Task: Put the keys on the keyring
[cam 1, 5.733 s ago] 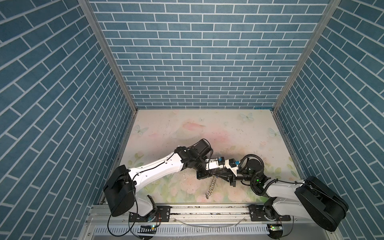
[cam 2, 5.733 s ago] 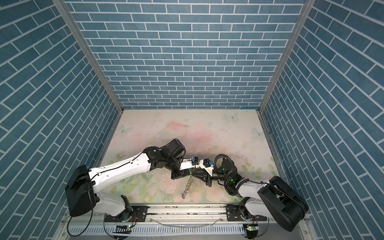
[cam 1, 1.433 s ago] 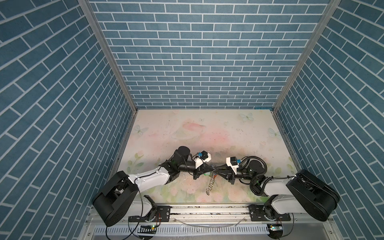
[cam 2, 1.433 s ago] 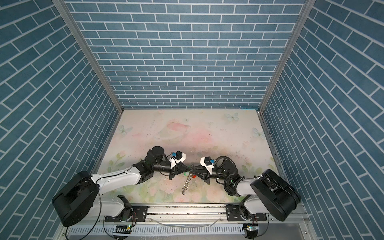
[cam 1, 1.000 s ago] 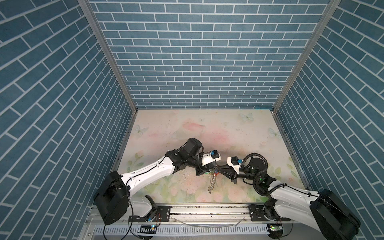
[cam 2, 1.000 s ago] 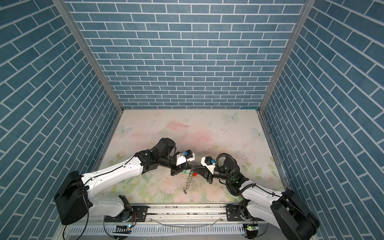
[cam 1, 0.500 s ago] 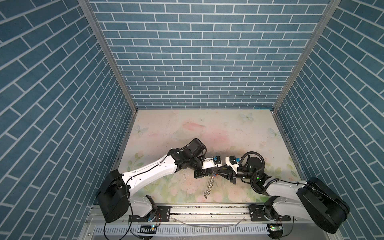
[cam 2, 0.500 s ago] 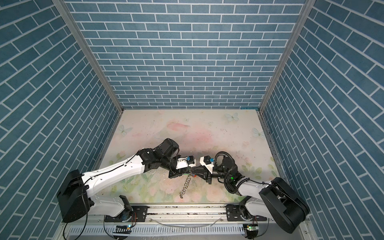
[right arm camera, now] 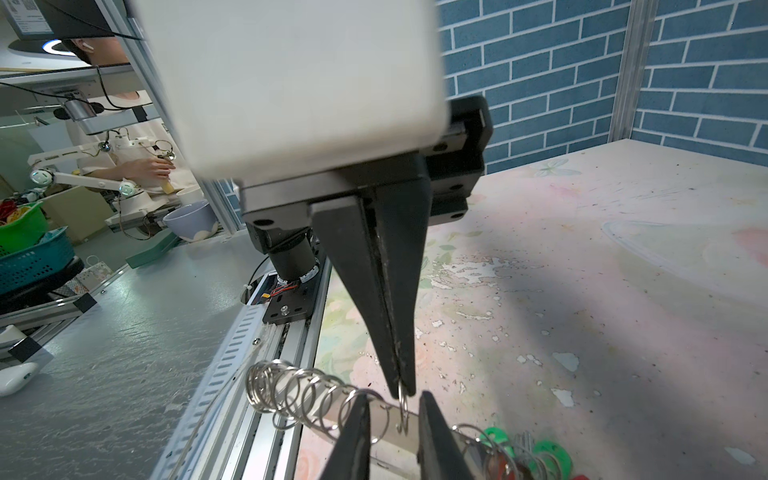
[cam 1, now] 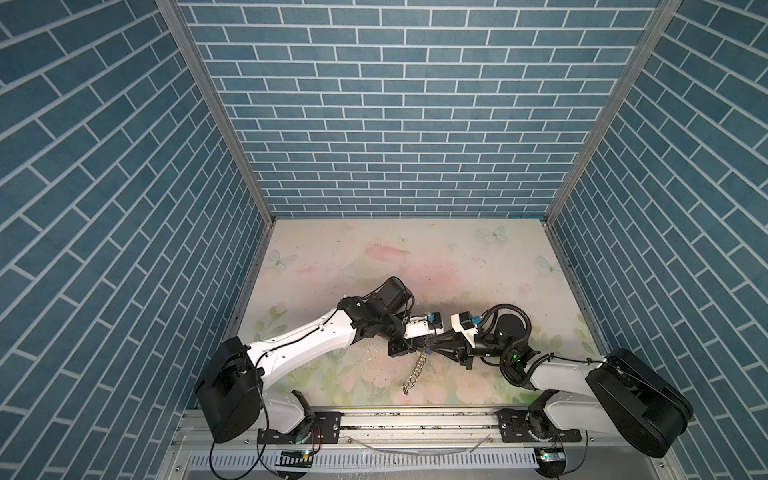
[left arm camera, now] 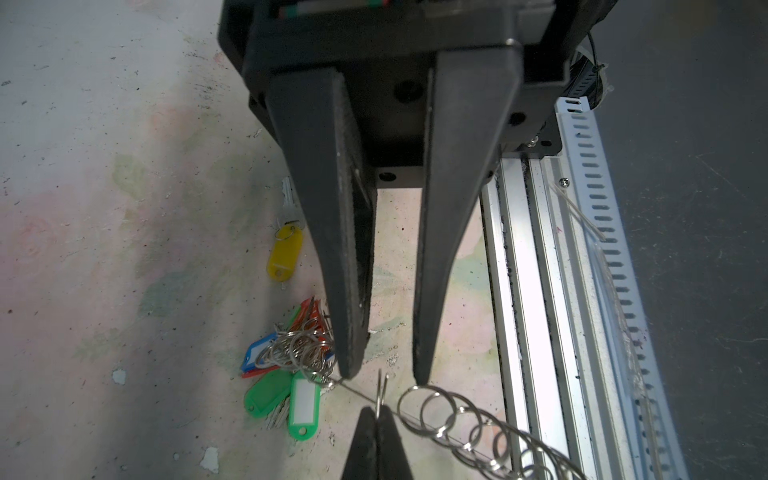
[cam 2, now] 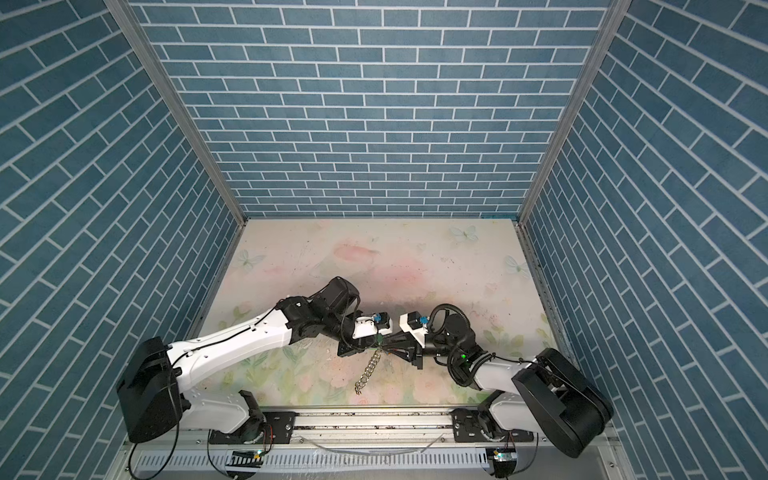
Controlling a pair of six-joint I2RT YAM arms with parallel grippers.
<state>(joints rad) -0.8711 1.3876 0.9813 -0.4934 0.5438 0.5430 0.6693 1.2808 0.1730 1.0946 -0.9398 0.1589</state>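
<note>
Pinching one wire ring (right arm camera: pixel 402 409) of the keyring (right arm camera: pixel 299 395), the left tool (right arm camera: pixel 401 390) holds it above the desk (left arm camera: pixel 124 208). The right tool (left arm camera: pixel 384 376) stands narrowly parted, astride that ring. The yellow-tagged key (left arm camera: pixel 284 253) lies loose on the desk, off the keyring.

A: What is seen on the table (cam 1: pixel 415 249)?
B: A faded floral print, chipped and scuffed, is shown; green tags (left arm camera: pixel 266 392), a blue tag (left arm camera: pixel 257 351) and an orange tag (left arm camera: pixel 309 311) are seen bunched together.
A: And around it?
B: It is enclosed by blue brick walls (cam 1: pixel 395 104); an aluminium rail (left arm camera: pixel 536 291) is fixed along the front edge, and a pale blue bowl (right arm camera: pixel 189 220) is seen beyond.
</note>
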